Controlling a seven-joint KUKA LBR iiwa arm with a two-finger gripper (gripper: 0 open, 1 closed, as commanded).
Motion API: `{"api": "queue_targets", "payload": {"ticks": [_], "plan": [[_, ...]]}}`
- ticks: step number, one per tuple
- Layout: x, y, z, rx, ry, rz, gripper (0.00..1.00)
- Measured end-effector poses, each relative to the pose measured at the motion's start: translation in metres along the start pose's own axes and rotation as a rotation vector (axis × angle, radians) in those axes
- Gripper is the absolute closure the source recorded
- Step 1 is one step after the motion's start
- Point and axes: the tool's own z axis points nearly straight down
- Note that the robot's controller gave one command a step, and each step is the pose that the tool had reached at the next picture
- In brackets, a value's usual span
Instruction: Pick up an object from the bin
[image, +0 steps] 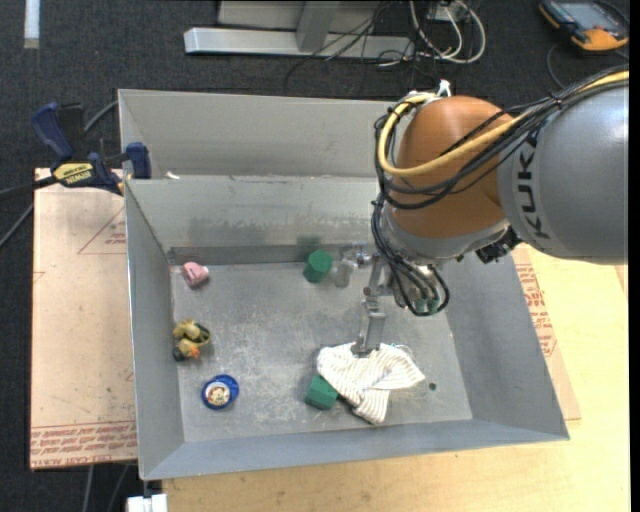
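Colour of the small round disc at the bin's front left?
Blue disc, pale centre; camera view.

Contents of the grey metal bin (270, 330), counted by kind:

- Small green plastic pieces: two. These are one upright green cylinder (318, 265) and one green block (321, 394).
- Crumpled white cloth with thin stripes (375, 375): one.
- Small pink lump (194, 273): one.
- Round blue disc with a white centre (219, 391): one.
- Small yellow and dark toy figure (189, 340): one. It may be two pieces pressed together, which cannot be determined from this view.

Total: six loose items.
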Motion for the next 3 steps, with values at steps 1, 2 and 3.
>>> {"api": "queue_targets", "payload": {"ticks": [1, 2, 3], "plan": [[-0.001, 0.0, -0.005, -0.001, -0.008, 0.002, 0.0], [0.048, -0.045, 0.083, 0.0, 0.005, -0.093, 0.0], [0.021, -0.039, 0.107, -0.001, -0.01, -0.303, 1.0]]}}
